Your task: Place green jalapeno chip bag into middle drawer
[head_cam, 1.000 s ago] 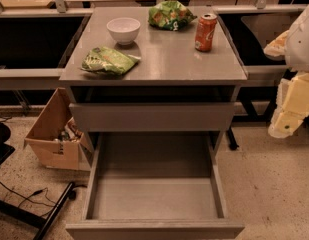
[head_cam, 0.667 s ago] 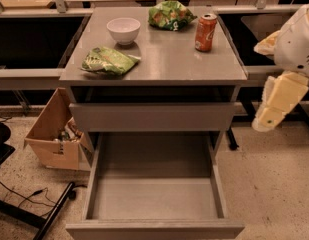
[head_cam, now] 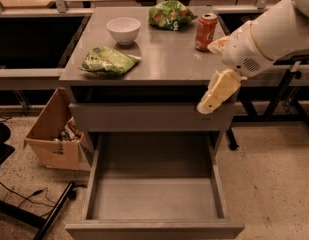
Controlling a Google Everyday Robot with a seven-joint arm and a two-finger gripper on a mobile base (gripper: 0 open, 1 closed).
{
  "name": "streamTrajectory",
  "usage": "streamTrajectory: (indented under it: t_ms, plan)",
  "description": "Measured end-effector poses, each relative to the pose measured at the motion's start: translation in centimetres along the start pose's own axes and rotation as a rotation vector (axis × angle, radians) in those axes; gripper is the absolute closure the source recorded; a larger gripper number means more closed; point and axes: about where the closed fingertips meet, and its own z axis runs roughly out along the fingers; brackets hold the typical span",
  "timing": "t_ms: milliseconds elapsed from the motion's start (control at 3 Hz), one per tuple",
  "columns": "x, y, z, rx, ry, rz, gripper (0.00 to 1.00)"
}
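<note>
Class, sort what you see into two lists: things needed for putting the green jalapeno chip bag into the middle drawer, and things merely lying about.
Belongs to the job: green jalapeno chip bag, on the cabinet top; middle drawer, pulled open; gripper, by the cabinet's right front edge.
Lying about: white bowl; darker green bag; red can; cardboard box.
</note>
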Motion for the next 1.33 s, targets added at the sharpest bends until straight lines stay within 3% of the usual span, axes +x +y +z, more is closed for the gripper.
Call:
streamTrajectory:
  t_ms: [667,1000,1333]
  plan:
    - [0.0,0.2,-0.4,0.001,0.013,-0.004,0.00]
    - [-1.7,-1.8,1.2,0.051,-0.059,-0.028,0.00]
    - [-6.2,-6.1,5.8,0.112,-0.250,-0.055,0.00]
